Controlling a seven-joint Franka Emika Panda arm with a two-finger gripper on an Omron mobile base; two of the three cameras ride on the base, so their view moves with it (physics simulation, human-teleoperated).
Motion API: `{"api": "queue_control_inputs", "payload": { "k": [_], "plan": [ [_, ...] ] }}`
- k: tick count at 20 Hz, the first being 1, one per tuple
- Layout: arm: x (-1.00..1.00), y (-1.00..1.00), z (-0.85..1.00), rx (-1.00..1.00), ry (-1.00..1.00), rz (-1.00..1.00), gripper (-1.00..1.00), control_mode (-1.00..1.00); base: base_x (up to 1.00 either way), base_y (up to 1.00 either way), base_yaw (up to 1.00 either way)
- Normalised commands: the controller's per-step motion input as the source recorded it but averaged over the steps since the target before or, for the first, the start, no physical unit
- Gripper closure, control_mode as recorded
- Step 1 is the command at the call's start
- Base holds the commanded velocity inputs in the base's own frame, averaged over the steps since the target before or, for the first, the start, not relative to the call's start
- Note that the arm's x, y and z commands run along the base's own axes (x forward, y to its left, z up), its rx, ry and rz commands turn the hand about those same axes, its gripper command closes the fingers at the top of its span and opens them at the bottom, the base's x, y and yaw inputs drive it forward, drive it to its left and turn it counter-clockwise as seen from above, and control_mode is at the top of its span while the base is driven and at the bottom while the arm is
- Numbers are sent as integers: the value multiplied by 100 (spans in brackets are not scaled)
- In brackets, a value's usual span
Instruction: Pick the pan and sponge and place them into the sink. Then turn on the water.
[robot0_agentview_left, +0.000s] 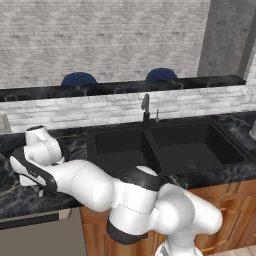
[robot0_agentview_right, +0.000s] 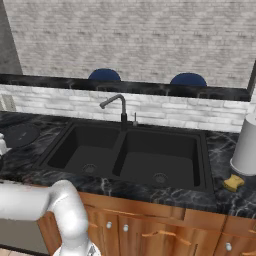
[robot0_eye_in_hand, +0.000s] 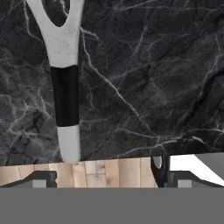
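Note:
The pan (robot0_agentview_right: 19, 135) lies on the black marble counter left of the sink (robot0_agentview_right: 150, 162), dark and round. Its light grey handle (robot0_eye_in_hand: 65, 87), with a black band and a forked end, runs down the hand view towards the counter's front edge. My gripper (robot0_eye_in_hand: 109, 179) hangs open over the counter, and the handle lies ahead of the fingertips, nearer to the left one. Nothing is held. The yellow sponge (robot0_agentview_right: 233, 183) sits on the counter right of the sink. The black double sink (robot0_agentview_left: 200, 145) has nothing in it, and no water runs from the faucet (robot0_agentview_left: 145, 107).
A tall white cylinder (robot0_agentview_right: 247, 145) stands just behind the sponge at the right edge. A low brick wall with a dark ledge (robot0_agentview_left: 125, 90) backs the counter. Wooden cabinet fronts (robot0_agentview_right: 150, 225) run below the counter edge. My arm (robot0_agentview_left: 100, 187) stretches left across the counter's front.

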Motion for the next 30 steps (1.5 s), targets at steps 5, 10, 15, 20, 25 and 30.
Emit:
{"api": "queue_control_inputs", "payload": {
  "k": [5, 10, 15, 20, 25, 30],
  "plan": [
    [23, 7, -36, 0, 0, 0, -100, -100, 0, 0, 0],
    [22, 27, -31, 0, 0, 0, -100, -100, 0, 0, 0],
    [16, 24, -19, 0, 1, 0, -100, -100, 0, 0, 0],
    [18, 6, -15, 0, 6, 0, -100, -100, 0, 0, 0],
    [8, 0, -11, 0, 8, 0, 100, -100, 0, 0, 0],
    [0, 0, -2, 0, 9, 0, 100, -100, 0, 0, 0]
  ]
}}
